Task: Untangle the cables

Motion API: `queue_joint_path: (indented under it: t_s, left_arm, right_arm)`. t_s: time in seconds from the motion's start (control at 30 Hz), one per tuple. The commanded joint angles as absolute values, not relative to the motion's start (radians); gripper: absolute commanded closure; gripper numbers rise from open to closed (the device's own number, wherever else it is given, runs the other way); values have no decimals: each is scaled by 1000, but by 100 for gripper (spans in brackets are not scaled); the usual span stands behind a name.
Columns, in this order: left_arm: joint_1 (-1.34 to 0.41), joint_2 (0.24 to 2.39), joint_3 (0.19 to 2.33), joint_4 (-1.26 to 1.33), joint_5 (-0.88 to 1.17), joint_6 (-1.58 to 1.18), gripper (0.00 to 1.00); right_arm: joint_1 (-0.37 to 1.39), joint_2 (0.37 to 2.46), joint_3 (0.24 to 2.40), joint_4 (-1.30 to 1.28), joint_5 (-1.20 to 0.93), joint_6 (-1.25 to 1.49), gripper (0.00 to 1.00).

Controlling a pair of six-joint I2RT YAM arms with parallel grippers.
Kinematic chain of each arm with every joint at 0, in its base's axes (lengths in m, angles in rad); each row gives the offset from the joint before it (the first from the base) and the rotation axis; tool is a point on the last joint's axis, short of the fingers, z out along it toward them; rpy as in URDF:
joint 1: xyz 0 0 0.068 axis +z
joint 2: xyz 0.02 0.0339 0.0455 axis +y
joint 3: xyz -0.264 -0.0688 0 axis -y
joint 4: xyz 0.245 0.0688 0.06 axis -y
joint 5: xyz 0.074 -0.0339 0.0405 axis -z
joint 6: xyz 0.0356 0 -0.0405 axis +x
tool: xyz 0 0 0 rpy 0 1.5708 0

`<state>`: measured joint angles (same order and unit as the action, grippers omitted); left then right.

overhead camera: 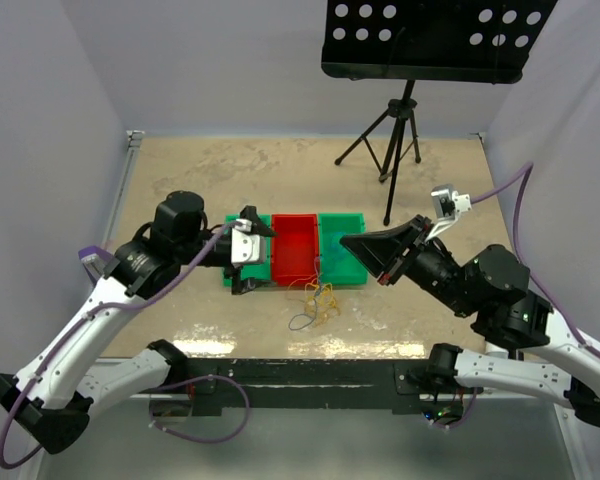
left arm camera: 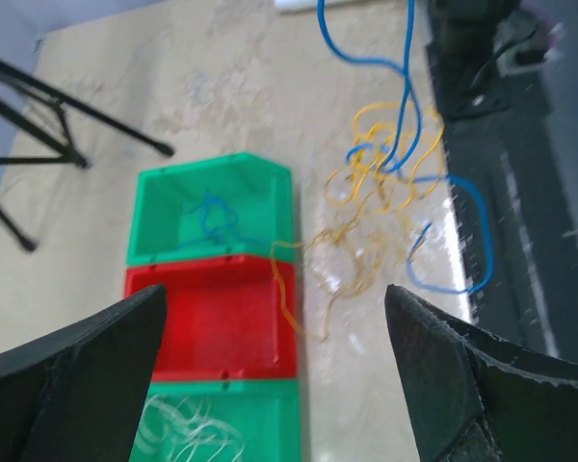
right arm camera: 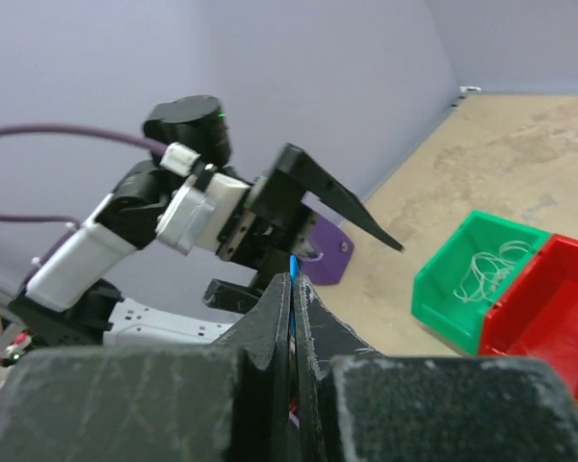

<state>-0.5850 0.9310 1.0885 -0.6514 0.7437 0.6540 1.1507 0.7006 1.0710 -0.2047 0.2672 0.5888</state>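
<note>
The cables lie mostly in a loose knot on the worktop, just in front of the red bin: a yellow cable looped through a blue cable. A whitish cable sits in the left green bin, a blue strand in the right green bin. Your left tool hangs wide open above the bins, holding nothing. Your right tool is pressed closed on a sliver of the blue cable.
</note>
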Motion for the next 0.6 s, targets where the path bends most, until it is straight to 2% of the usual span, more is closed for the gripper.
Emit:
queue_joint_path:
  t_s: [0.0,0.17,0.3,0.37,0.47,0.57]
  left_arm:
    - [-587,989,1100,-508,1044,422,0]
    - [-620,1035,1055,-506,1100,443,21]
    - [-667,1065,1042,-500,1131,437,28]
    - [-705,1063,1028,-479,1118,434,35]
    - [-741,1071,1003,-431,1089,405,55]
    - [-750,1089,997,-417,1072,399,70]
  right_arm:
    - [1154,729,1083,-65,167,568,100]
    - [1152,752,1089,-19,143,561,100]
    - [1154,767,1094,-6,133,554,100]
    - [1152,775,1095,-6,132,549,100]
    - [1152,781,1095,-6,130,548,100]
    - [1152,779,1094,-6,133,548,100]
